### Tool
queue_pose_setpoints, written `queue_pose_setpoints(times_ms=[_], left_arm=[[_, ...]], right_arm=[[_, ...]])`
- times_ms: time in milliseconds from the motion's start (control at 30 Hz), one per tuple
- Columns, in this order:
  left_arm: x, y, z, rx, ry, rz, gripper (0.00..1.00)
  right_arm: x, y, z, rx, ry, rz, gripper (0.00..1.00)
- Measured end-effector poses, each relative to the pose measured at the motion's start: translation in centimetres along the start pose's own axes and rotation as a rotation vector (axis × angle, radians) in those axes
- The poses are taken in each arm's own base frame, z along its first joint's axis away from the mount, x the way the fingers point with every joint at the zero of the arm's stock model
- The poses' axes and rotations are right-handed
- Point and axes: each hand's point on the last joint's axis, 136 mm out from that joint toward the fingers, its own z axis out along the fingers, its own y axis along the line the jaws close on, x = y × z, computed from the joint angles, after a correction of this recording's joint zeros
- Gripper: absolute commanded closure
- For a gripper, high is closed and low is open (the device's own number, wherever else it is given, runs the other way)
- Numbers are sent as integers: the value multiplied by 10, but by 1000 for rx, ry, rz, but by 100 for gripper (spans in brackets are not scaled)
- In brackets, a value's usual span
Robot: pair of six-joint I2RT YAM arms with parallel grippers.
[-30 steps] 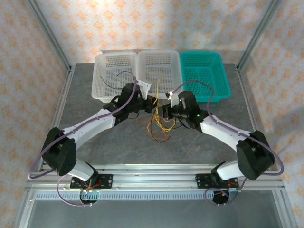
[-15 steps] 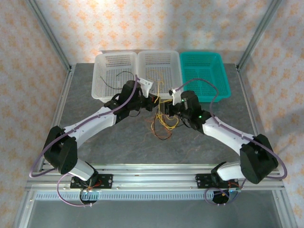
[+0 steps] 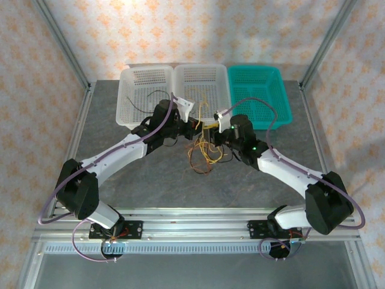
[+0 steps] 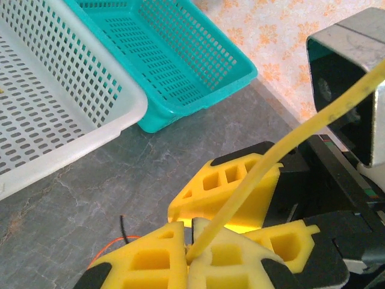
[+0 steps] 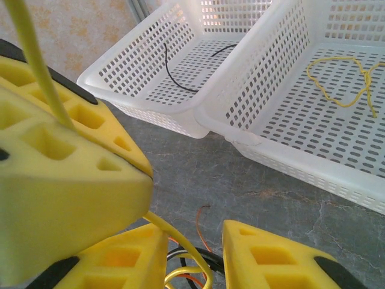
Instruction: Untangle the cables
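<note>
A tangle of yellow, orange-brown and black cables point(image 3: 204, 155) hangs between the two arms above the grey table point(image 3: 120, 129). My left gripper point(image 3: 195, 128) point(image 4: 191, 241) is shut on one yellow cable point(image 4: 289, 141), which runs up and to the right. My right gripper point(image 3: 212, 133) point(image 5: 195, 241) faces it closely; its jaws stand apart, with a yellow cable point(image 5: 180, 241) and black strands lying in the gap. An orange cable end point(image 5: 201, 229) shows just below. The left gripper's fingers point(image 5: 60, 180) crowd the left of the right wrist view.
Three baskets line the far edge. The left white basket point(image 3: 129, 111) holds a black cable point(image 5: 168, 66). The middle white basket point(image 3: 222, 84) holds a yellow cable point(image 5: 343, 78). The teal basket point(image 3: 283, 108) stands on the right. Metal frame posts flank the table.
The right gripper has moved a little toward the baskets, staying close to the left one. The hanging tangle has risen with it. The left gripper has stayed shut on the yellow cable.
</note>
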Motion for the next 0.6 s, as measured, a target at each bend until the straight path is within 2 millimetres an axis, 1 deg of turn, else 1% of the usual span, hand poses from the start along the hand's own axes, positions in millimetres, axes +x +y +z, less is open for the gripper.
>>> queue_pose_setpoints(times_ms=[67,167,233,400,600], left_arm=[[0,0,1,0,4,-2,100],[1,2,0,-3,9,-6,100],[0,2,0,-3,10,-7,100],[-6,-7,-2,34,6,0,100],[-8,-10,-3,46,13,-1,100]], right_arm=[[0,0,1,1,-1,-7,67],[0,-2,2,4,-1,-21,65],[0,-3,2,7,-3,-36,66],[-5,-2,2,10,-26,-96,65],[-8,-2,2,17,-36,-170,66]])
